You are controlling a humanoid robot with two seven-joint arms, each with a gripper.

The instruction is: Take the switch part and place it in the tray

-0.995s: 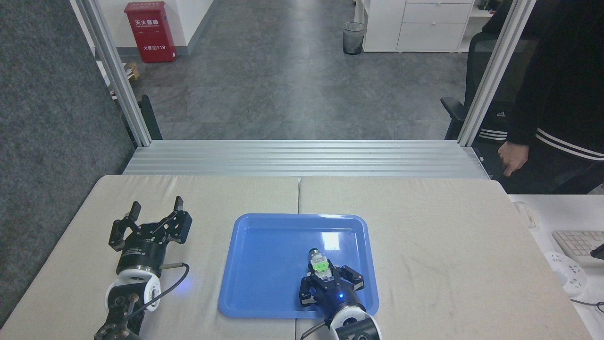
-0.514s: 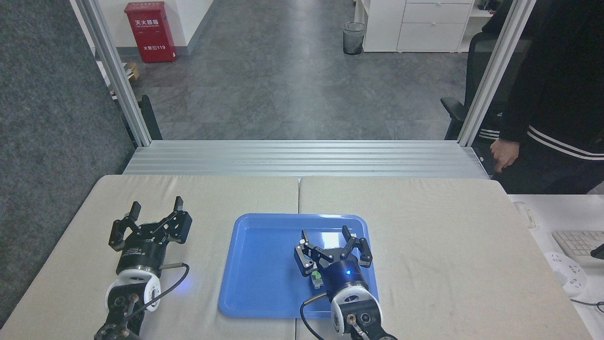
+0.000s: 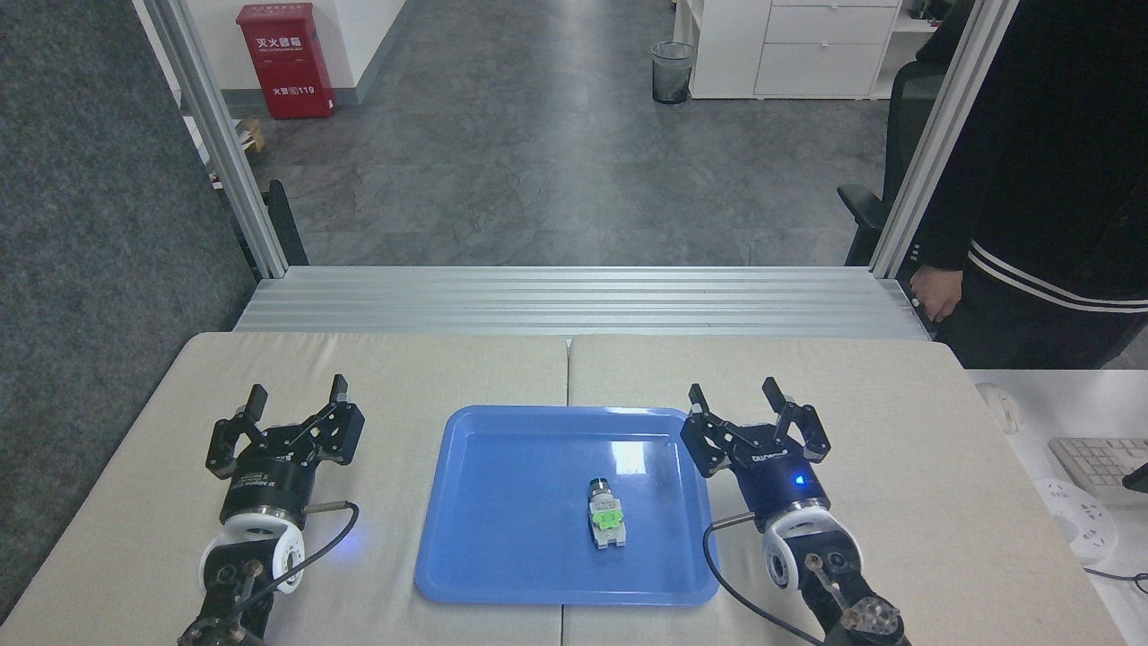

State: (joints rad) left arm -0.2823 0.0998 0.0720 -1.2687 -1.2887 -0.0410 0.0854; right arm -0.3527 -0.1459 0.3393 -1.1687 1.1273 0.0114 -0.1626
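Head view shows the switch part (image 3: pixel 605 524), a small elongated white-grey plastic block with a bright green middle piece and a dark round cap, lying free on the floor of the large flat glossy blue plastic tray (image 3: pixel 502 502), right of centre in the lower middle of the frame. A second ago the right gripper (image 3: pixel 753 418) held it over the tray; half a second ago it had opened directly above it. Now that gripper has drawn off to the right of the tray's rim, over the beige padded table (image 3: pixel 897 467), jaws spread and empty. The left gripper (image 3: pixel 297 394), lower left, is unmoved, jaws likewise released. The placement looks complete.
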